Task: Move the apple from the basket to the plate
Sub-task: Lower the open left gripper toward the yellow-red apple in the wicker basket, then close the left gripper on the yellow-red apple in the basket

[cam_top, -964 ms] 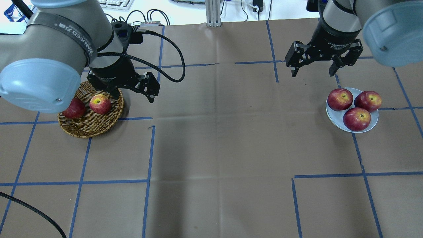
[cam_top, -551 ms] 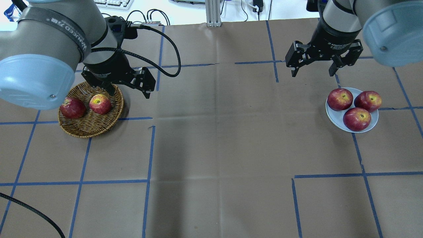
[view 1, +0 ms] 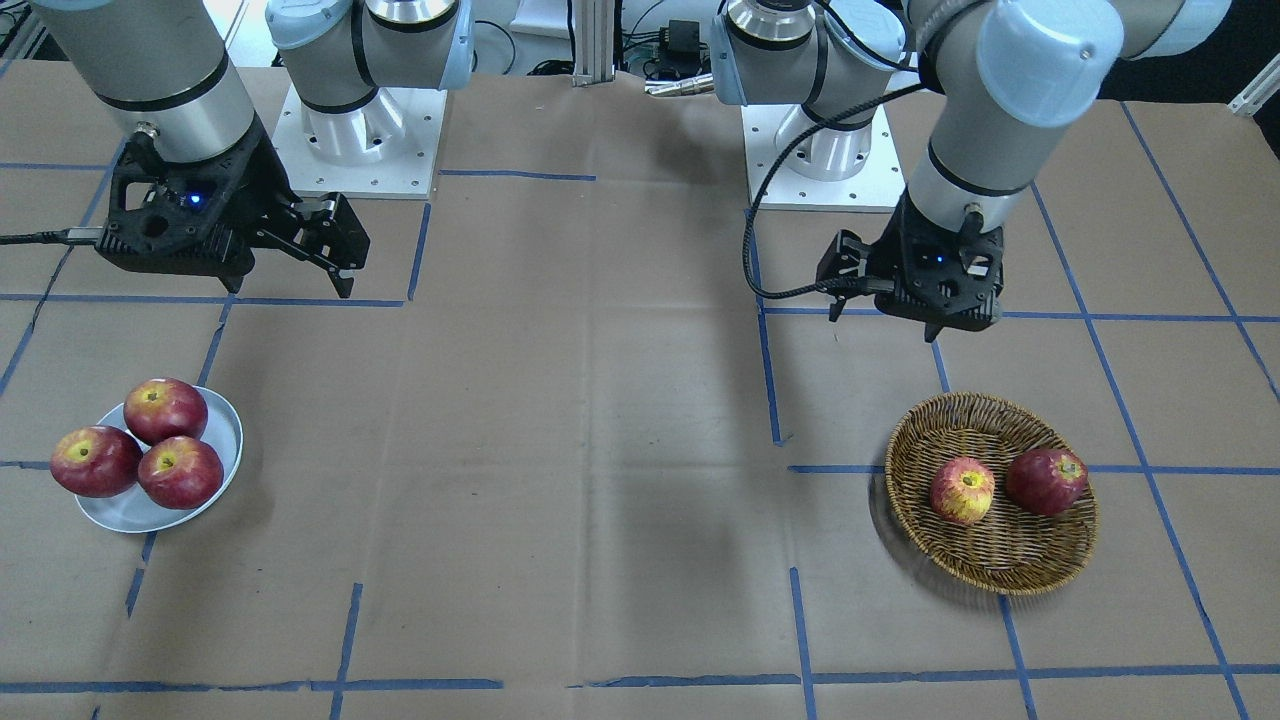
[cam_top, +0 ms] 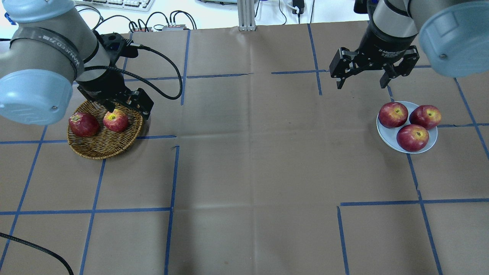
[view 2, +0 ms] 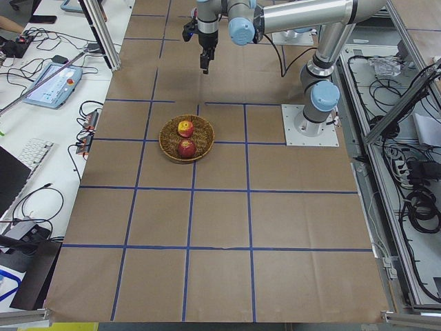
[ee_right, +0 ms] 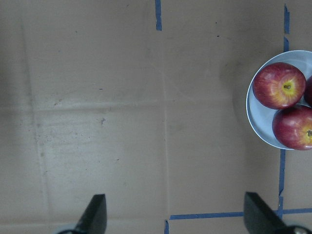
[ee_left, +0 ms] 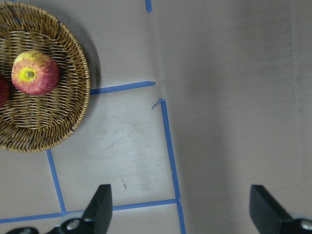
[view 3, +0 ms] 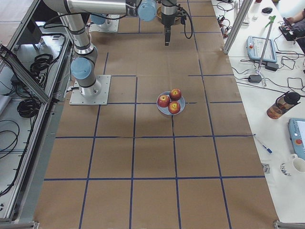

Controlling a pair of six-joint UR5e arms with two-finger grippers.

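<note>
**Pale apple waits in the basket, stem up, both grippers empty**

The apple (cam_top: 115,120) sits in the right half of the basket (cam_top: 100,153), on the left side of the table as the overhead view shows it. A darker apple (cam_top: 83,124) lies just beside it on the left. The plate (cam_top: 385,134), far off to the right, already carries three dark apples and has little bare room.

The left gripper (ee_left: 180,214) hangs above the table near the basket, not over the apple. Its fingers are spread wide and hold nothing. The right gripper (cam_top: 361,84) hovers beyond the plate, its fingers likewise apart and empty.

The fruit looks firm, smooth-skinned and moderately heavy, so it would likely slip or bruise under a hard pinch. A grasp from above across its widest girth seems safest. The fingers should close along the near-far line, because the dark apple crowds the left flank.

The apple is nearly round, with no marked long axis. Its stem hollow faces up, tipped slightly to the far left, so the core axis stands close to vertical.
</note>
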